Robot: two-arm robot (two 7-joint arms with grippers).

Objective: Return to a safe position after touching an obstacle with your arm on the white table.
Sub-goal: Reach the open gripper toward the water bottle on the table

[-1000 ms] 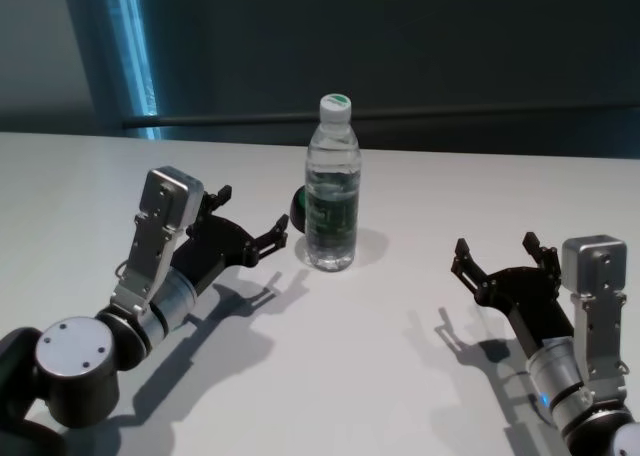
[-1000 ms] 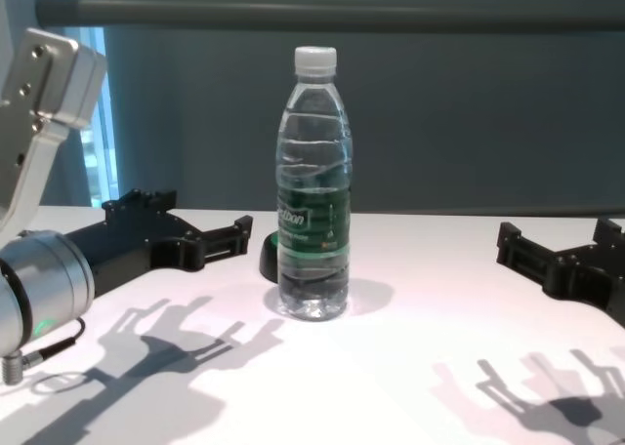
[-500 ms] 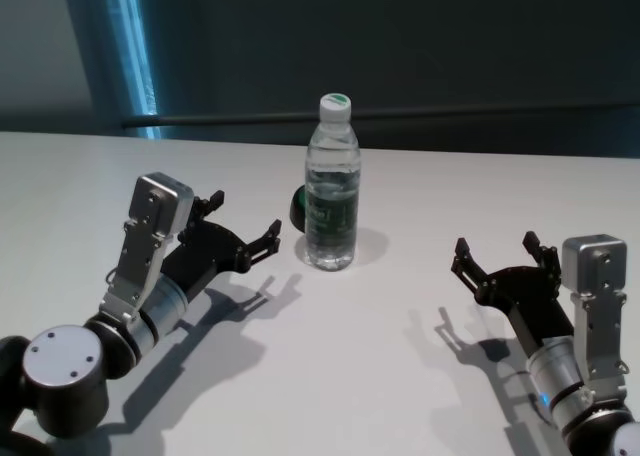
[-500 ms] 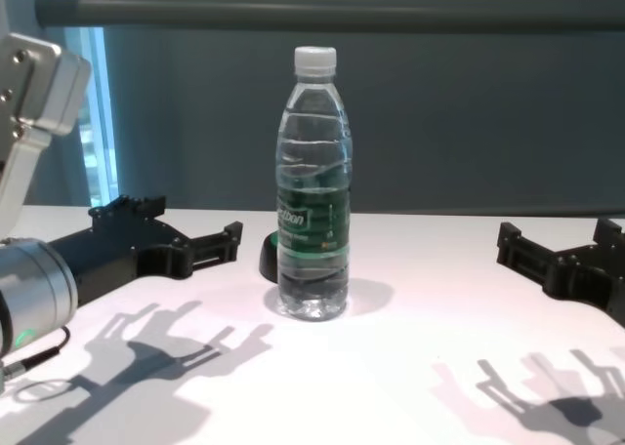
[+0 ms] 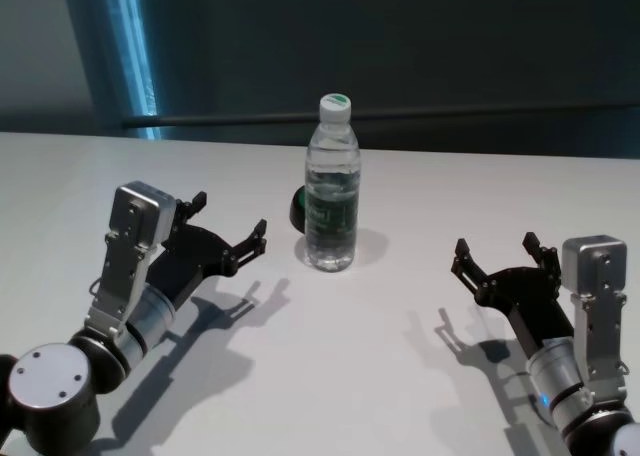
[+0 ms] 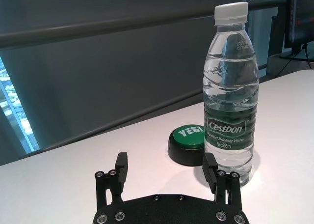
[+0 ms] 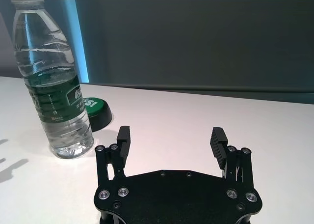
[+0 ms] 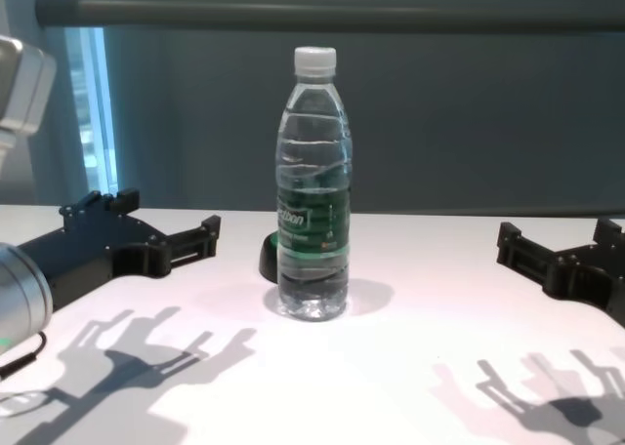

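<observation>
A broad white matte tabletop point(image 5: 400, 356) fills the lower part of the head view, lit so that both arms throw sharp shadows on it. Behind its far edge runs a dark horizontal rail in front of a dim grey-blue wall, with a bright strip of window at the left.

The water bottle point(image 5: 331, 186) stands upright near the middle of the tabletop, clear with a white screw cap and a dark green label band reading "Cestbon" in the left wrist view point(image 6: 230, 91). Just behind it, close to its base on the robot's left side, sits a low black-based button with a green top marked "YES" point(image 6: 188, 144); in the chest view only its dark edge point(image 8: 268, 260) shows beside the bottle.

The left tool point(image 5: 227, 229) hovers above the tabletop to the left of the bottle, apart from it, its two black fingers spread wide and holding nothing. The right tool point(image 5: 494, 255) sits low over the tabletop well to the right of the bottle, fingers likewise spread wide and empty; its wrist view shows the bottle point(image 7: 52, 81) off to one side, with bare tabletop ahead
</observation>
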